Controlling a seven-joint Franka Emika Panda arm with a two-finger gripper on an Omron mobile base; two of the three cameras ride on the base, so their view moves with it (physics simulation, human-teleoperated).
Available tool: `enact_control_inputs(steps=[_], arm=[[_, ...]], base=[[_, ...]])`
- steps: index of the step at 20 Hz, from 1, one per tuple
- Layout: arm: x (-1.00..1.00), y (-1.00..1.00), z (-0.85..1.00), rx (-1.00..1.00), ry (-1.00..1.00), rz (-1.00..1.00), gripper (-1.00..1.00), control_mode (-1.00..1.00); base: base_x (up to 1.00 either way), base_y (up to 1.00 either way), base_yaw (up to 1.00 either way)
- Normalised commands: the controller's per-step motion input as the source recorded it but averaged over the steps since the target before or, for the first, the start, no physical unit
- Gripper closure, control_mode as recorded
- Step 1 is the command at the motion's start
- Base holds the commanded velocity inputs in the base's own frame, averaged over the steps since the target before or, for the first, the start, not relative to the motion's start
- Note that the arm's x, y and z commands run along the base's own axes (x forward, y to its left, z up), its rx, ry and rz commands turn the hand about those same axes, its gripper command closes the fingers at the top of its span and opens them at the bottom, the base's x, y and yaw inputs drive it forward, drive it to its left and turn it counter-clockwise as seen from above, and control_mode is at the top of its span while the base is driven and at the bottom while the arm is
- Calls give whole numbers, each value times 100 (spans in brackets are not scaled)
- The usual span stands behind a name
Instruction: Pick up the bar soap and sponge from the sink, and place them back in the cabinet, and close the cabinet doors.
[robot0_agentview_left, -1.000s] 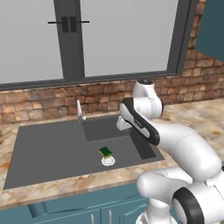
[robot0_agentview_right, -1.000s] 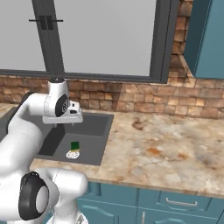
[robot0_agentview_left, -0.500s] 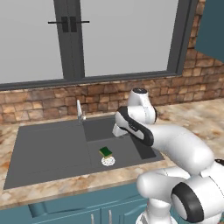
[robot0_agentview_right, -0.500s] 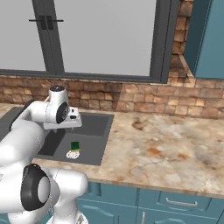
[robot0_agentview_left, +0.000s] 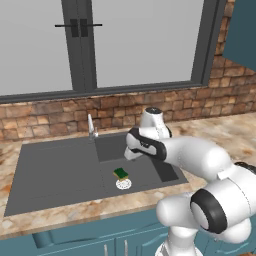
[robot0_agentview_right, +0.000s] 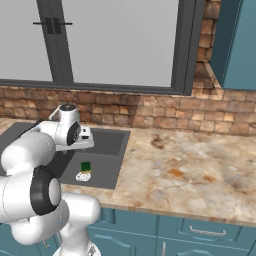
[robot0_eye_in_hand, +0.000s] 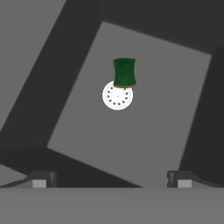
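The sponge (robot0_agentview_left: 120, 173) (robot0_agentview_right: 86, 166) (robot0_eye_in_hand: 124, 72), dark green on top with a yellow layer, lies on the floor of the dark grey sink (robot0_agentview_left: 55, 170) (robot0_agentview_right: 107, 145) (robot0_eye_in_hand: 144, 131). It touches the far side of the white round drain (robot0_agentview_left: 123, 184) (robot0_eye_in_hand: 117, 95). My gripper (robot0_agentview_left: 132, 151) (robot0_agentview_right: 83, 141) (robot0_eye_in_hand: 111, 181) hangs open over the basin, above and a little short of the sponge, with nothing between its fingers. The bar soap is out of view. A teal edge of the cabinet (robot0_agentview_left: 241, 30) (robot0_agentview_right: 235, 42) shows at the upper right; whether its doors stand open cannot be told.
A silver faucet (robot0_agentview_left: 91, 126) stands at the sink's back rim, left of my hand. A brick wall and a large window run behind. Marble counter (robot0_agentview_right: 190, 170) stretches right of the sink. Teal lower cupboards (robot0_agentview_right: 200, 232) sit below the counter.
My arm has bent forward and the hand has come down towards the basin, closer to the sponge. The sponge has not moved and the gripper has stayed open.
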Motion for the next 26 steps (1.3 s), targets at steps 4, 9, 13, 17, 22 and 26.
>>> enact_control_inputs(steps=[4, 9, 13, 17, 22, 26], arm=[[23, 17, -32, 0, 2, 2, -100, -100], [28, 15, -31, 0, 4, 2, -100, -100], [27, 4, -32, 0, 2, 1, -100, -100], [22, 0, -25, 0, 0, 0, -100, -100], [17, 1, -30, 0, 0, 0, -100, -100], [15, 6, -27, 0, 0, 0, -100, -100]], base=[[0, 0, 0], [0, 0, 0], [0, 0, 0], [0, 0, 0], [0, 0, 0], [0, 0, 0]])
